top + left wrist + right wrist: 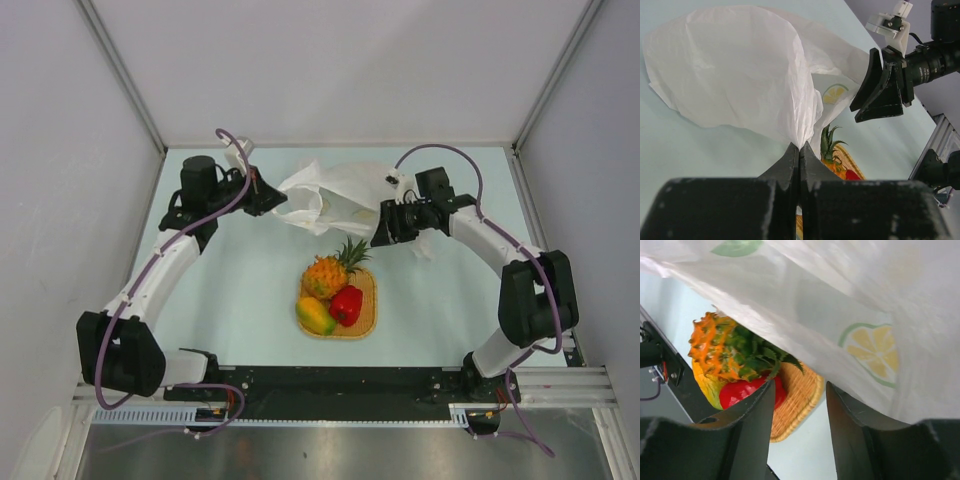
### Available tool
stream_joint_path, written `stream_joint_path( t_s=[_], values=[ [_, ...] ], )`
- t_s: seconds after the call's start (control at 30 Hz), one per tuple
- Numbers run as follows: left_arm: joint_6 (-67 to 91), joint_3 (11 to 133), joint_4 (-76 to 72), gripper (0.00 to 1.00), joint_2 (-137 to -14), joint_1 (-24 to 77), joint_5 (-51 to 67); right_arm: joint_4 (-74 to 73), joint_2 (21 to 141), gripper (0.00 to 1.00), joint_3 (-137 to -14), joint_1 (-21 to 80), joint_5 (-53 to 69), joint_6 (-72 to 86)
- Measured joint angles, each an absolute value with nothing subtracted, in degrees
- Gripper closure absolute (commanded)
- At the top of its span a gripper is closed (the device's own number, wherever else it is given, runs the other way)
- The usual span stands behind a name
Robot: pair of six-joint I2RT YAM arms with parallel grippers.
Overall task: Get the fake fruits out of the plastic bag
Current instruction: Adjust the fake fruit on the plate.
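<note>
The white plastic bag (330,195) hangs lifted between the arms, behind the woven mat (368,300). My left gripper (278,198) is shut on a gathered fold of the bag (740,75), with the jaws pinched together (799,148). My right gripper (386,230) is open and empty beside the bag's right edge; the bag (850,305) drapes just above its fingers (800,385). The pineapple (325,275), the red pepper piece (346,303) and the mango (315,315) lie on the mat. No small green piece is in view.
The mat (800,392) with the fruits lies in front of the bag, between the two arms. White walls enclose the table on three sides. The black base rail (340,380) runs along the near edge.
</note>
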State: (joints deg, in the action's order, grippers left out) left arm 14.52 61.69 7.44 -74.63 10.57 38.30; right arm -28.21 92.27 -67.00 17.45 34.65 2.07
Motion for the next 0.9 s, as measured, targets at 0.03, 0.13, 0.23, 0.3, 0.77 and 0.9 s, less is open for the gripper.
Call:
stream_joint_path(
  t_s=[0.03,0.13,0.23,0.3,0.77,0.9],
  values=[
    [14.5,61.7,7.5,1.0,-74.7,10.6,38.3,-28.2,92.3,0.41,-67.3,17.8,35.3,2.8],
    [14.5,61.7,7.5,1.0,-74.8,10.6,38.3,-27.6,92.5,0.32,-67.9,19.0,35.4,4.6],
    [14.5,61.7,7.4,1.0,-75.1,10.6,38.3,-25.8,94.0,0.31,-68.4,19.7,34.8,6.7],
    [14.5,61.7,7.4,1.0,-75.4,10.6,38.3,-24.6,96.0,0.31,-68.9,19.8,33.5,8.4],
    [14.5,61.7,7.5,1.0,-76.0,10.6,38.3,-17.5,102.8,0.86,-69.1,19.7,35.7,15.4],
    [14.6,62.7,7.4,1.0,-77.2,10.5,38.3,-15.9,103.0,1.0,-69.7,21.1,38.7,14.9]
  ],
)
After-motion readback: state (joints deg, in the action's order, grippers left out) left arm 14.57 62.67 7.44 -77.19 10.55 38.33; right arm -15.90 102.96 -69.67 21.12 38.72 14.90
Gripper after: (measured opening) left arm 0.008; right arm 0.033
